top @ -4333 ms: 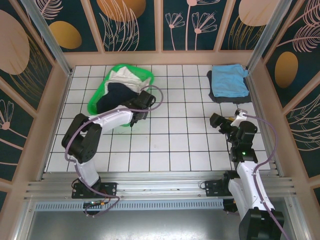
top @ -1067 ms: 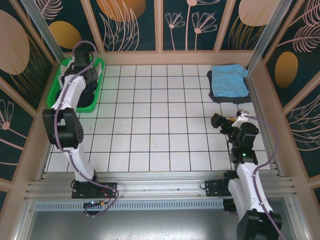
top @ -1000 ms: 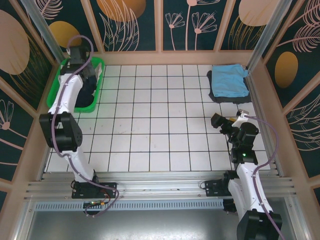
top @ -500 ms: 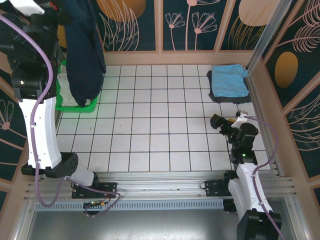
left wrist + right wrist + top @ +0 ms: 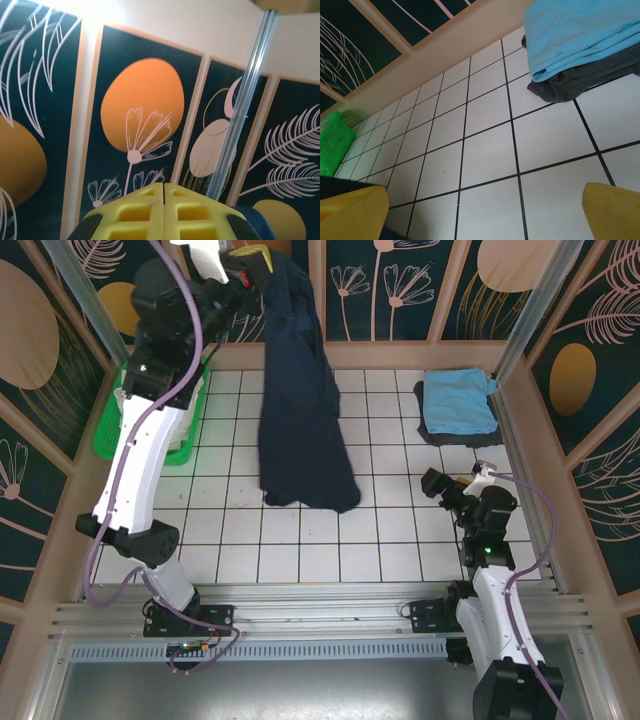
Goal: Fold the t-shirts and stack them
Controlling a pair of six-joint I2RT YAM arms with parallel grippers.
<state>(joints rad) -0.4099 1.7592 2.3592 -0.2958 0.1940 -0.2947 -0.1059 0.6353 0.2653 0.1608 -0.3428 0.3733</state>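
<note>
Left wrist: navy t-shirt (image 5: 255, 225) sliver (cropped) beside closed tool (image 5: 163, 196).

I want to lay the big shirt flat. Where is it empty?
Bare tiles lie between the hanging navy t-shirt and the light blue t-shirt, and along the near edge. Crowded by the green basket, far left.

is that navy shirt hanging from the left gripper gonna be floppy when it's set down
Probably very floppy: the navy t-shirt hangs as one long limp drape from the shut left gripper. Pinched at one spot, it will likely bunch on landing.
</note>
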